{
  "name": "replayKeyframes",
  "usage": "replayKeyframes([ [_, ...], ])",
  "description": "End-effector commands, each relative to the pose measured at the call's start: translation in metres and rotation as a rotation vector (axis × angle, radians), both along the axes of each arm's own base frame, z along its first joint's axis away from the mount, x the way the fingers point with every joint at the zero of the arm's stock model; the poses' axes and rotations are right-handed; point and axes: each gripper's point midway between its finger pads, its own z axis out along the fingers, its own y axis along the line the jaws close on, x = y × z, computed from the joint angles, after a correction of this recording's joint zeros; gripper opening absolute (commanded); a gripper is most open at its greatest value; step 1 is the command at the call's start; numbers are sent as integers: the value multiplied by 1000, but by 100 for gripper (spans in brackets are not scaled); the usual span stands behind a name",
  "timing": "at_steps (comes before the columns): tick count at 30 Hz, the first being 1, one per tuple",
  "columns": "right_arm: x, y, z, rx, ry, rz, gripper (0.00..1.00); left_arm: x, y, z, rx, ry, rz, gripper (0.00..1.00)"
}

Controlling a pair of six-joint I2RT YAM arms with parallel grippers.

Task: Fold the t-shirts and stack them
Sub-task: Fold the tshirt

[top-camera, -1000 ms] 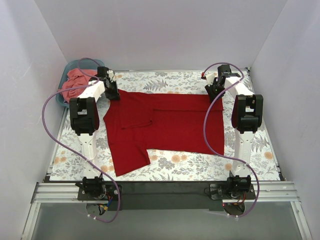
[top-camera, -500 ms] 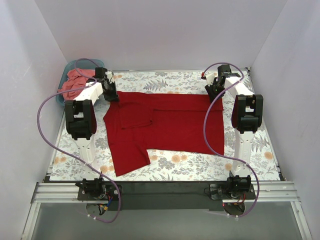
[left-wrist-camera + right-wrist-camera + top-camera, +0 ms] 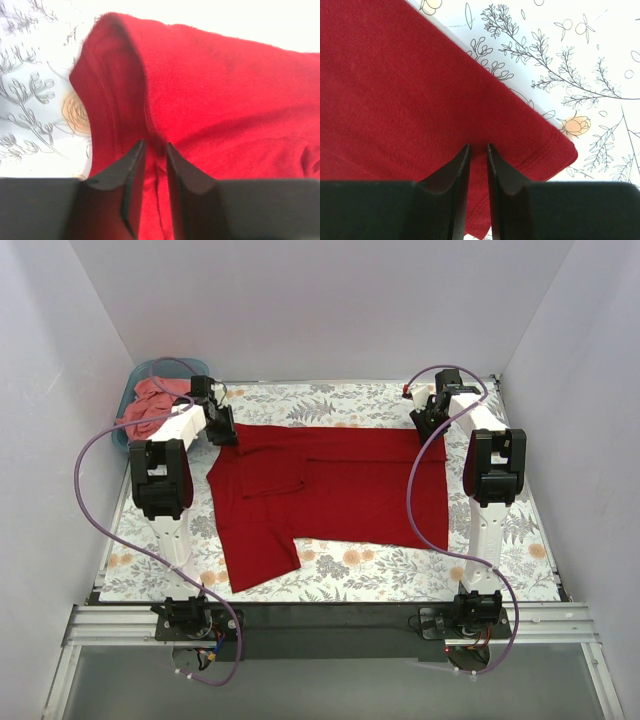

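A crimson red t-shirt lies flat on the floral table, collar to the left and hem to the right. One sleeve is folded onto its body and the other sticks out at the near left. My left gripper sits on its far-left corner by the collar. In the left wrist view its jaws stand slightly open over a crease in the red cloth. My right gripper is at the far-right hem corner, and its jaws are slightly open at the red cloth. A salmon-pink t-shirt lies bunched in the tub.
The teal tub stands at the far-left corner, just behind the left arm. White walls close in the table on the left, far and right sides. Purple cables loop beside both arms. Floral tabletop shows in front of the shirt.
The left arm has shifted a little to the left and its gripper has eased open at the collar corner. The right arm and the shirt have stayed where they were.
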Motion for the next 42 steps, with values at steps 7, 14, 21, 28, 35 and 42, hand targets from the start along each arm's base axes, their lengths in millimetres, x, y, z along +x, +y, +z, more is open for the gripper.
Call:
replayKeyframes([
  [7, 1, 5, 35, 41, -53, 9, 25, 47, -12, 107, -47, -313, -86, 26],
  [14, -4, -2, 39, 9, -55, -6, 23, 60, -23, 75, -55, -254, -78, 22],
  [21, -12, -12, 25, -53, -20, -34, 21, 58, -11, 32, 11, -158, -36, 19],
  [28, -7, -37, -19, -193, 42, -76, 20, 52, -8, 0, 49, -92, -30, 19],
  [35, 30, -67, -45, -301, 12, -121, 19, 62, -11, -23, 72, -63, -31, 20],
  [42, 59, -68, -47, -303, -59, -122, 22, 104, -11, -27, 90, -142, -45, 21],
])
